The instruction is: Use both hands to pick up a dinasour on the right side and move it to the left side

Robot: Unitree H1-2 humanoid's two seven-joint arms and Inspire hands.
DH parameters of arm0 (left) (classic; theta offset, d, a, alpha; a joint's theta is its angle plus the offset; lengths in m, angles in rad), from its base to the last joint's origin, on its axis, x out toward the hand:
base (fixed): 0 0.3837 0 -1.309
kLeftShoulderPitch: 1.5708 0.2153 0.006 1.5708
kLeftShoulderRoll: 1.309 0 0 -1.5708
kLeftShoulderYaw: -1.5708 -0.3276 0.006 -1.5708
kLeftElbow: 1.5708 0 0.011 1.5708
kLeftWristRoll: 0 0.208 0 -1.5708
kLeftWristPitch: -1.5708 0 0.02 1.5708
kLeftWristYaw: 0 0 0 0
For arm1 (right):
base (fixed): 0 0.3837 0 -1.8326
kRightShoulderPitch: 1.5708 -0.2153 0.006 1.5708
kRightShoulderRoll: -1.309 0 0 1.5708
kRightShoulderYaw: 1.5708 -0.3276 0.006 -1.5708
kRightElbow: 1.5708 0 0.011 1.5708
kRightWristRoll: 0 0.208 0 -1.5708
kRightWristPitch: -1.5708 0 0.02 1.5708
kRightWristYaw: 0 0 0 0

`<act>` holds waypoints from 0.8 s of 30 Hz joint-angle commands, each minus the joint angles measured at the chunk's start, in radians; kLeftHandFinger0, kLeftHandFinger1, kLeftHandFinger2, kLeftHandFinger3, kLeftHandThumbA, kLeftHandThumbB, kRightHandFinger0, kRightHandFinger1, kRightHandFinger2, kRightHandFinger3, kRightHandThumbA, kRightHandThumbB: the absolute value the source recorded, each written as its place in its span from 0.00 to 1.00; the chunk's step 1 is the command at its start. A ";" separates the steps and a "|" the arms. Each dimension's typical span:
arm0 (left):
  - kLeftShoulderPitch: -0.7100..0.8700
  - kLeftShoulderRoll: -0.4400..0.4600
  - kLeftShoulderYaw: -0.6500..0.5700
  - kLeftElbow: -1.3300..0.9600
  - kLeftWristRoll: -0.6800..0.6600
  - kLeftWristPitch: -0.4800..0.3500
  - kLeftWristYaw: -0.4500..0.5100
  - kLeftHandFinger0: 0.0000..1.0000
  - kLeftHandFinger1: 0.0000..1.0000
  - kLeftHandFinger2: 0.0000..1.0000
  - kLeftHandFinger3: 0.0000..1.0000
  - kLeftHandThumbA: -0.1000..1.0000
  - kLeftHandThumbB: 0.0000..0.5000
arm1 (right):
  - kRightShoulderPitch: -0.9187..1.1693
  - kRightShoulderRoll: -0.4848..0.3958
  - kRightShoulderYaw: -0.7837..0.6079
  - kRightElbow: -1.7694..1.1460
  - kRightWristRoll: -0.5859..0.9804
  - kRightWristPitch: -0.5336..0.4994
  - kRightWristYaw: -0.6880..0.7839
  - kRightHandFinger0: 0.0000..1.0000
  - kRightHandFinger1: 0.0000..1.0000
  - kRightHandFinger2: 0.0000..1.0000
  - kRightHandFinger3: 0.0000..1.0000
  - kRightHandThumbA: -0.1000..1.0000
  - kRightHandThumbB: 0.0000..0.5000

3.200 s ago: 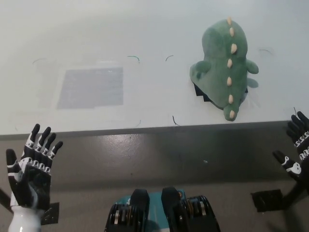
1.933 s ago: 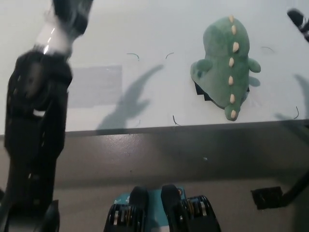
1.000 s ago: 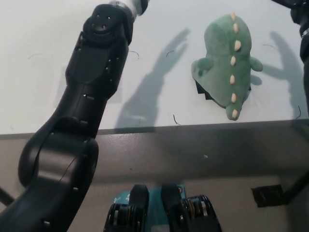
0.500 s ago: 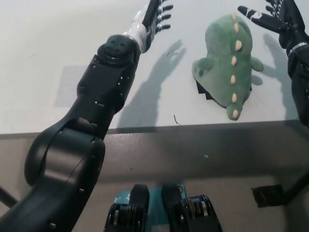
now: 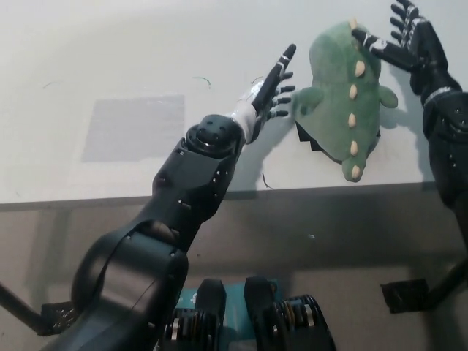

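A green plush dinosaur (image 5: 344,95) with cream spikes lies on the right part of the white table (image 5: 146,58), tail toward the front edge. My left hand (image 5: 274,84) reaches across from the left, open, its fingertips just short of the dinosaur's left flank. On the toy's other side my black right hand (image 5: 406,47) is open too, fingers spread beside its head end. Neither hand holds it.
A grey rectangular patch (image 5: 131,126) marks the table's left part. A dark patch (image 5: 311,142) shows under the dinosaur. The table's front edge (image 5: 292,190) runs across the middle, with grey floor below. My left arm (image 5: 190,190) stretches across the table's front.
Both hands have closed in on the dinosaur: the left hand moved right and down to its flank, the right hand moved in toward its head. The dinosaur has not moved.
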 commanded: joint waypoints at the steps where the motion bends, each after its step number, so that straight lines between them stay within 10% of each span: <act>1: -0.029 0.008 -0.010 -0.032 0.030 -0.049 0.006 1.00 1.00 1.00 1.00 1.00 0.95 | -0.028 -0.005 -0.027 0.000 0.031 -0.056 -0.017 1.00 1.00 1.00 1.00 1.00 0.52; 5: 0.009 -0.004 0.020 -0.028 0.008 -0.048 0.016 1.00 1.00 1.00 1.00 1.00 1.00 | -0.003 0.007 -0.058 0.038 0.050 -0.052 -0.037 1.00 1.00 1.00 1.00 1.00 0.63; 24: 0.017 -0.074 0.088 0.014 -0.004 -0.077 0.113 1.00 1.00 1.00 1.00 1.00 0.99 | 0.068 0.141 -0.097 0.028 0.084 -0.072 -0.085 1.00 1.00 1.00 1.00 1.00 0.60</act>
